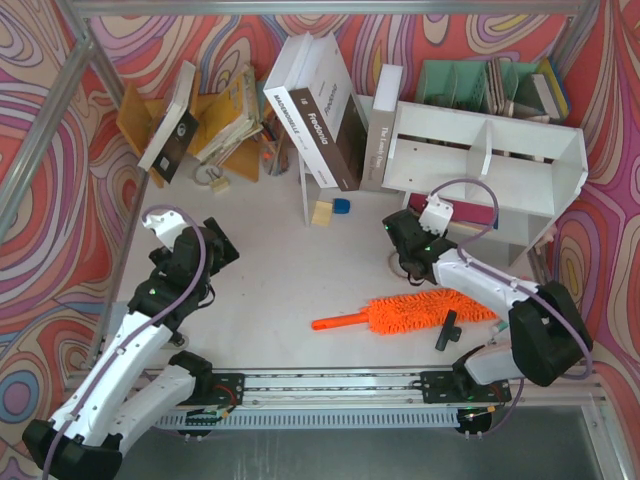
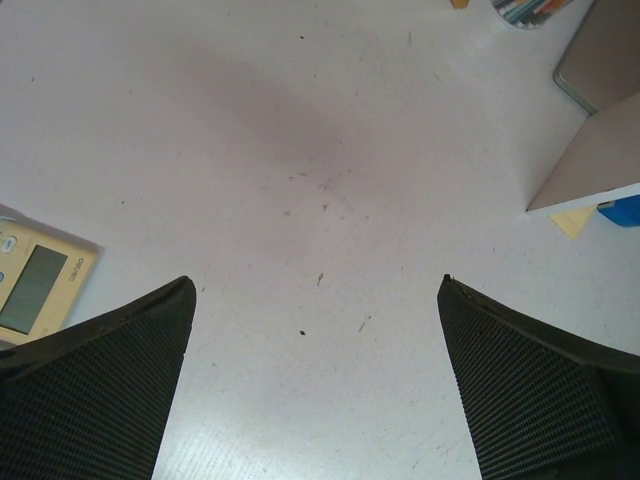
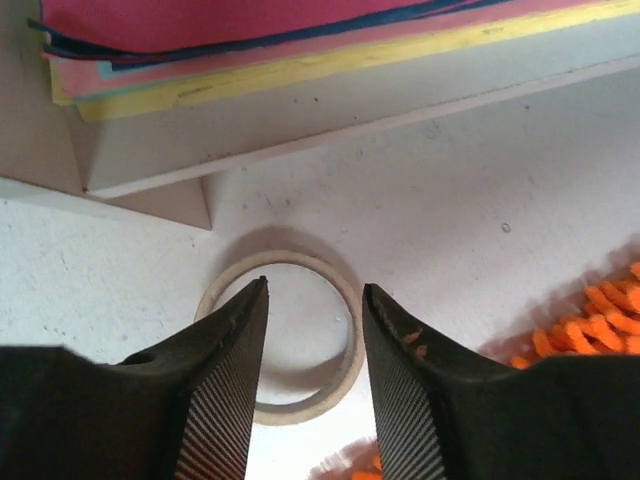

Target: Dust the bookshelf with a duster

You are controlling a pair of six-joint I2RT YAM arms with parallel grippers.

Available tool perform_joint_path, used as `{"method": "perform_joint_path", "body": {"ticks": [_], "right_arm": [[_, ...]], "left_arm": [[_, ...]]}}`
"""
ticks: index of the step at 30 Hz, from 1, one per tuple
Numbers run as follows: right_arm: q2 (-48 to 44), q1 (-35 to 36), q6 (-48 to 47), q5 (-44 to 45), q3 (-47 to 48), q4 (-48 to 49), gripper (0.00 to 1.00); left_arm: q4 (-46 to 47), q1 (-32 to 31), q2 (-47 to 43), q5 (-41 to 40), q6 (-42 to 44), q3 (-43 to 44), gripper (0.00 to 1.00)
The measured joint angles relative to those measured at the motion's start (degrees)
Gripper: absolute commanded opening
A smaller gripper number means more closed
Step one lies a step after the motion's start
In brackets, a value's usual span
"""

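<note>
In the top view's lower middle, the duster [image 1: 420, 312] just lies on the table [image 1: 270, 290], bookshelf [image 1: 490, 160] upper right. Left wrist: left gripper [image 2: 315, 285] spread wide, empty. Right wrist: right gripper [image 3: 315, 290] slightly parted over a tape ring [image 3: 290, 410], duster's fibres lower right.

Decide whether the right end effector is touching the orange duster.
Apart. The top external view shows bare table between the right end effector and the duster.
</note>
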Motion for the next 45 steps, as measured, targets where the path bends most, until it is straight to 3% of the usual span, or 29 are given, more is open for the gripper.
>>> {"method": "perform_joint_path", "body": {"ticks": [6, 14, 20, 31, 45], "right_arm": [[-5.57, 0.00, 4.85, -2.21, -0.15, -9.27, 0.51], [-18.69, 0.46, 17.18, -3.34, -1.70, -29.11, 0.55], [-21.84, 0.48, 25.00, -5.66, -5.05, -38.77, 0.54], [-23.04, 0.48, 31.12, -10.99, -11.13, -40.52, 0.52], [-23.43, 0.50, 36.98, -10.67, -11.56, -42.86, 0.48]], "left_arm": [[-0.02, 0.00, 0.07, 0.00, 0.07, 0.00, 0.98], [0.02, 0.00, 1.20, 0.02, 0.07, 0.00, 0.98], [0.04, 0.00, 1.49, 0.04, 0.07, 0.00, 0.98], [0.04, 0.00, 1.03, 0.04, 0.07, 0.00, 0.98], [0.28, 0.00, 1.36, 0.04, 0.07, 0.00, 0.98]]}}
